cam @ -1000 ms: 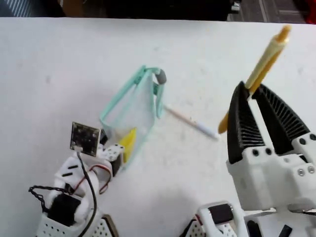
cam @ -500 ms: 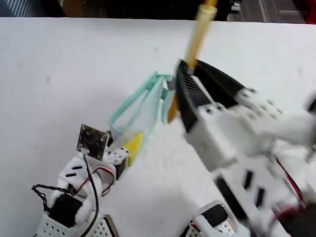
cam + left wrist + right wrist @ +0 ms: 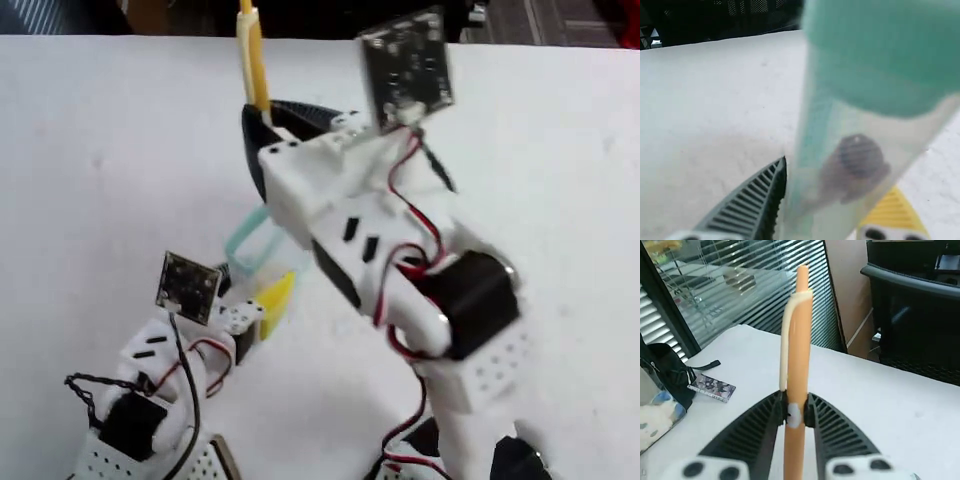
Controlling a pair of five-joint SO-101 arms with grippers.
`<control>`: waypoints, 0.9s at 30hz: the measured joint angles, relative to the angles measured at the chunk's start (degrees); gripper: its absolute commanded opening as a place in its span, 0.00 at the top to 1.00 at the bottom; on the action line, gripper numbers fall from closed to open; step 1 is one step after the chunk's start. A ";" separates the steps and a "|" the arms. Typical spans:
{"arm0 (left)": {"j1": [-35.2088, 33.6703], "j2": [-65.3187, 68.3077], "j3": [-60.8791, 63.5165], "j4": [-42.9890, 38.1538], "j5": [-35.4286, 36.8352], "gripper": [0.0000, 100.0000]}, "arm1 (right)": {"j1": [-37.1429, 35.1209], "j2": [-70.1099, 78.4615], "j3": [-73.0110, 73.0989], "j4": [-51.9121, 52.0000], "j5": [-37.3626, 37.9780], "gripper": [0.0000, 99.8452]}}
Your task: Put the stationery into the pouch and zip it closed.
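Pen [image 3: 796, 365] is pinched between the right jaws, with its clip end sticking out past their tips. Pouch [image 3: 880, 65] is clamped between the left jaws on the worktop [image 3: 100, 130], partly hidden beneath the right jaws in the high view.

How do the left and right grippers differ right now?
The right gripper clamps the orange pen; the left gripper clamps the clear, mint-trimmed pouch. In the high view the right gripper hangs over the pouch, while the left gripper sits low at its near end. The right gripper's fingers are both black; the left gripper has one yellow. Both are shut on something.
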 measured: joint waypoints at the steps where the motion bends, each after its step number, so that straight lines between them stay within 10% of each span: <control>1: 0.00 0.00 0.00 0.00 0.00 0.77 | 0.00 0.00 1.76 -1.41 0.00 0.98; 27: 0.18 0.00 0.00 0.00 0.00 0.77 | -3.78 -28.40 44.31 -20.22 10.02 0.98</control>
